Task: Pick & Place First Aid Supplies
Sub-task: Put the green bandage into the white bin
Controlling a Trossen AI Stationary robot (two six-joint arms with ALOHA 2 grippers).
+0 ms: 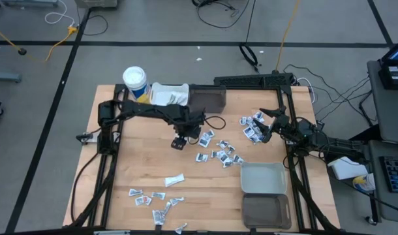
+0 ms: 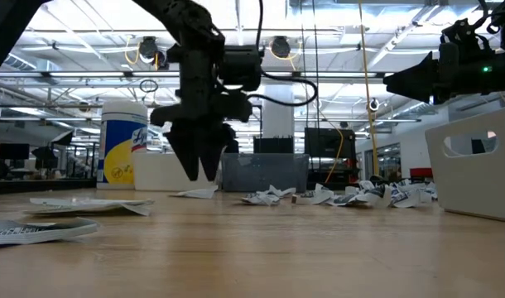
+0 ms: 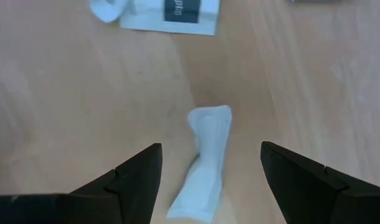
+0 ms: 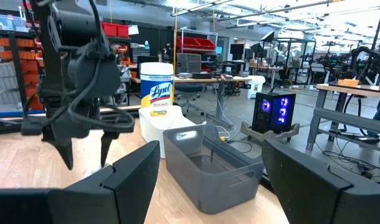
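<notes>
- The left gripper [image 3: 209, 171] hangs fingers spread astride an elongated white sachet [image 3: 205, 163] lying on the table [image 3: 65, 99]; it should descend squarely before pinching.
- The right gripper [image 1: 267, 128] waits spread above the far packets [image 1: 251, 127].

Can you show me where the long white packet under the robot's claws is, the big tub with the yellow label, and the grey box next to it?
Elongated white paper sachet [image 3: 205, 163]: left wrist view, its middle.
White cylindrical tub with yellow label [image 4: 156, 88]: right wrist view, its label.
Grey rectangular plastic bin [image 4: 205, 163]: right wrist view, its inner floor.
</notes>
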